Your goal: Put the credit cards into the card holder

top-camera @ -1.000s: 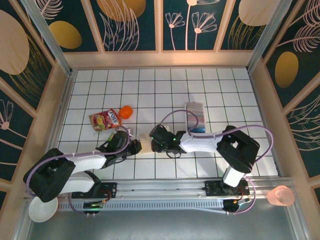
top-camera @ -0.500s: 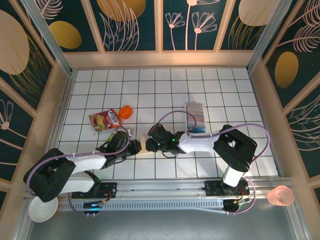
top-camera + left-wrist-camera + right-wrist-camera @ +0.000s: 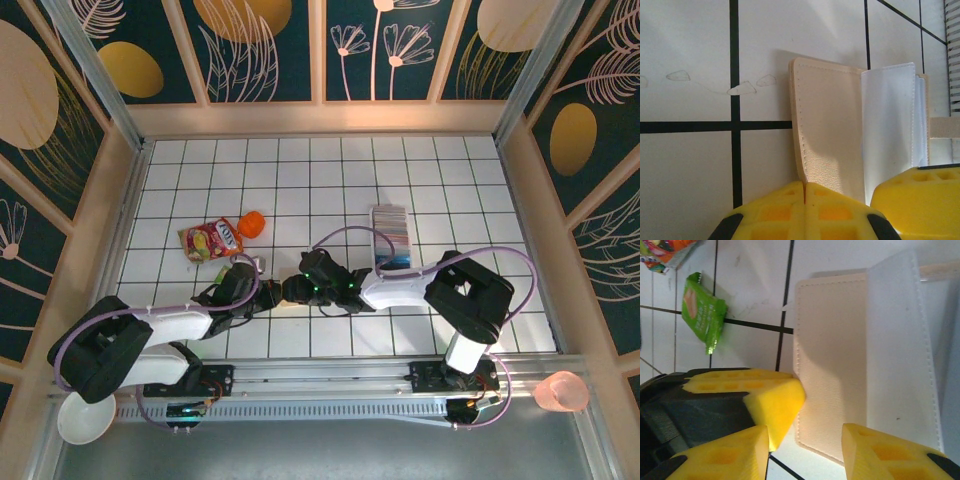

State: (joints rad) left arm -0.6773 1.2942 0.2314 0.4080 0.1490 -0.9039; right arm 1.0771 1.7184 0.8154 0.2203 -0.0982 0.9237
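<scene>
The beige card holder (image 3: 829, 125) lies partly unfolded on the white tiles, with a pale inner flap (image 3: 888, 115) standing up. My left gripper (image 3: 805, 189) is shut on the near edge of its beige cover. My right gripper (image 3: 805, 452) is open, its fingers either side of the cover's corner (image 3: 832, 360), right beside the left gripper's yellow finger (image 3: 772, 400). In the top view the two grippers (image 3: 268, 295) (image 3: 292, 291) meet over the holder. The credit cards (image 3: 391, 233) lie overlapping in a row further back on the right.
A red snack pouch (image 3: 211, 240) with a round orange object beside it lies behind the left gripper. A small green packet (image 3: 702, 315) lies close to it. A white bowl (image 3: 85, 420) and a pink cup (image 3: 562, 392) sit off the tiles at the near corners.
My right gripper has moved left, up to the left gripper, and now covers the card holder in the top view. The left gripper has kept its grip and place.
</scene>
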